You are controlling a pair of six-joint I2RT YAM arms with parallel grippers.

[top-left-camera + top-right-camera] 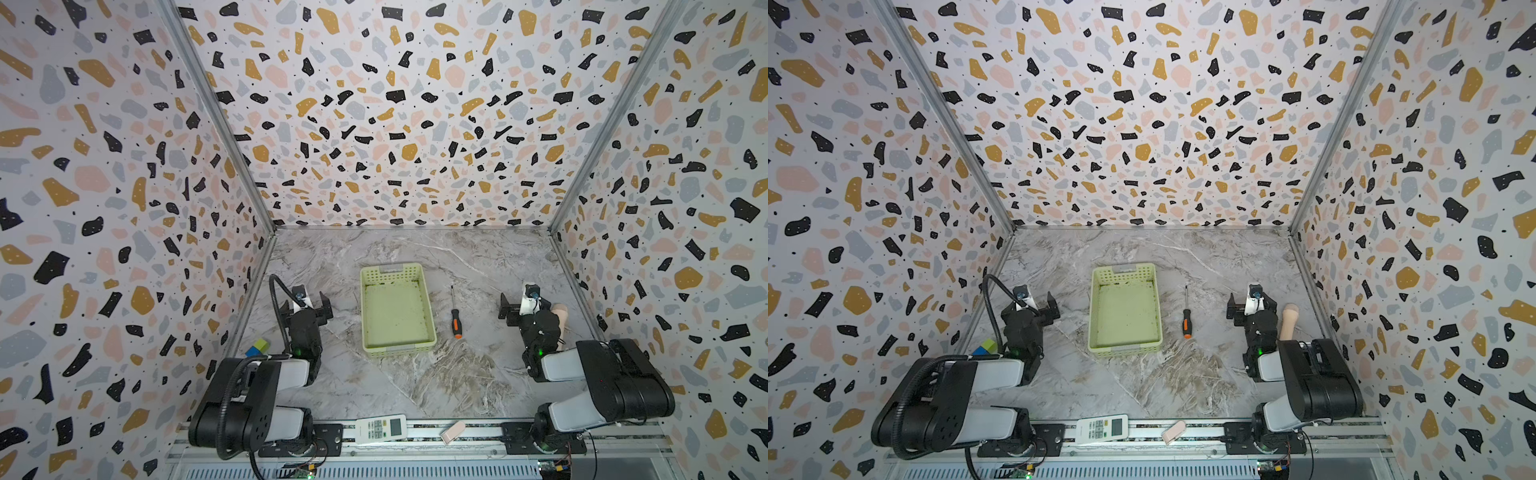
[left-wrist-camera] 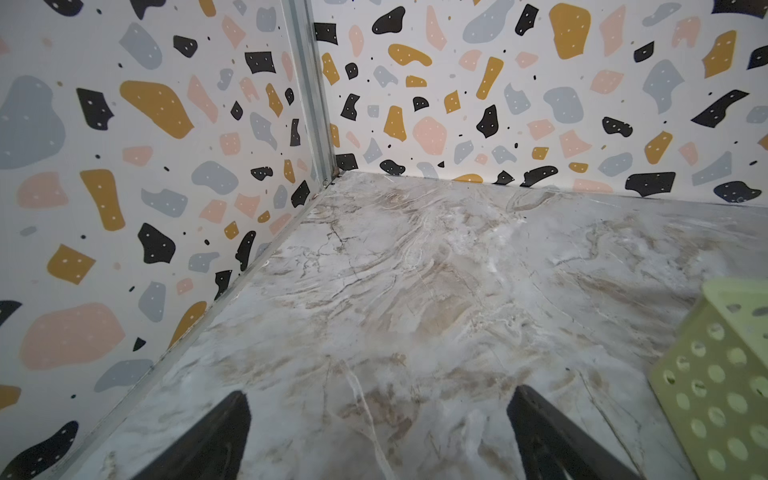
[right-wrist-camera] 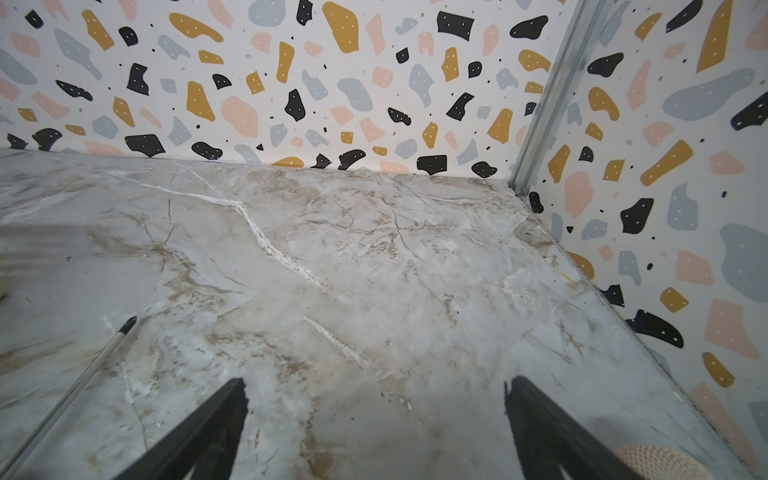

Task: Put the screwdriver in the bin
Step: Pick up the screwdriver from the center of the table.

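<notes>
the bin (image 1: 363,316) sits mid-tabletop (image 1: 415,374), long sides running front to rear. the screwdriver (image 1: 455,312) lies on the tabletop just right of it, not touching, shaft toward the rear edge, handle toward the front edge. the left end effector (image 1: 306,306) is left of the bin, the right end effector (image 1: 524,305) right of the screwdriver. two blocks (image 1: 257,348) lie by the left edge, toward the front-left corner. a remote control (image 1: 381,429) rests on the front rail (image 1: 482,430).
</notes>
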